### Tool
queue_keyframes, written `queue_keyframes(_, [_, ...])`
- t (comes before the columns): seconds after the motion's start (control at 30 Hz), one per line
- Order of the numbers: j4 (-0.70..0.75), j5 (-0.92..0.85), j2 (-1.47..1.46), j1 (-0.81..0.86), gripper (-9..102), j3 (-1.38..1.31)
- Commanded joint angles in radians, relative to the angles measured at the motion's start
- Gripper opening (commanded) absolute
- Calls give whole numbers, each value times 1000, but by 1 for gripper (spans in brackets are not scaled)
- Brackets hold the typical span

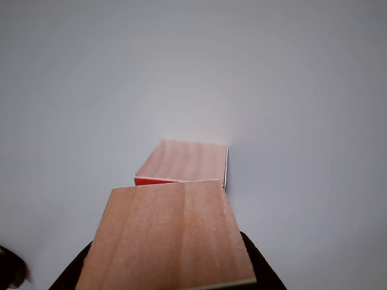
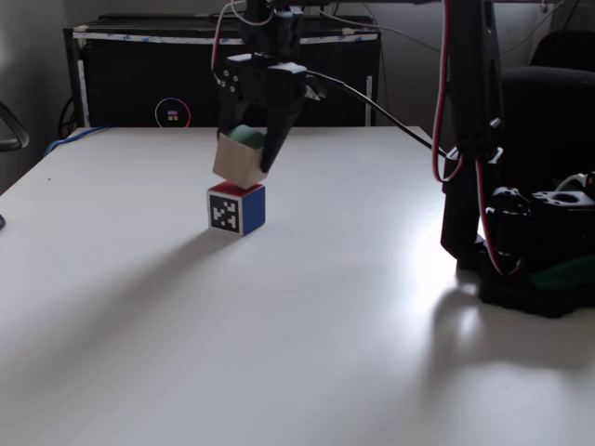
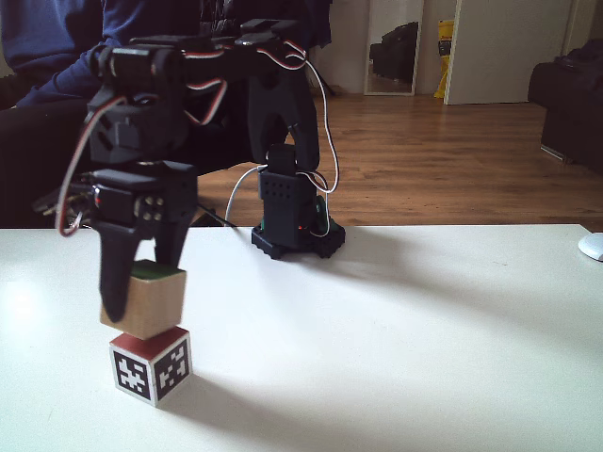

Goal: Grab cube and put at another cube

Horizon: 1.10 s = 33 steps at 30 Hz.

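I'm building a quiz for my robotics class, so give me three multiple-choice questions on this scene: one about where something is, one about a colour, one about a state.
1. Where is the green-faced cube?
A. lying on the table far from the other cube
B. held tilted just above the other cube
C. under the other cube

2. In a fixed view, what colour is the right side face of the lower cube?
A. dark blue
B. yellow
C. pink

3. What are the gripper jaws doing?
A. hanging open with nothing in them
B. closed on the lower cube
C. closed on the green-faced cube

Answers:
1. B, both fixed views show it tilted over the lower cube.
2. A, that face shows blue beside the black-and-white marker face.
3. C, the jaws flank it off the table.
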Motion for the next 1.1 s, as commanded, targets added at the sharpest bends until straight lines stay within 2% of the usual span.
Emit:
queue_keyframes(0.0, [-6, 3, 60, -20, 25, 9])
queue_keyframes(0.23, [-2, 26, 64, -31, 38, 17])
queue_keyframes(0.43, [5, 31, 77, -29, 43, 23])
queue_keyframes(0.67, [-9, 48, 279, -83, 47, 202])
queue_keyframes(0.8, [-23, 31, 673, -172, 51, 518])
queue_keyframes(0.9, [-106, -20, 1243, -288, 53, 908])
queue_keyframes(0.97, [-103, -37, 1598, -399, 52, 1106])
queue_keyframes(1.07, [-92, -15, 1845, -525, 49, 1258])
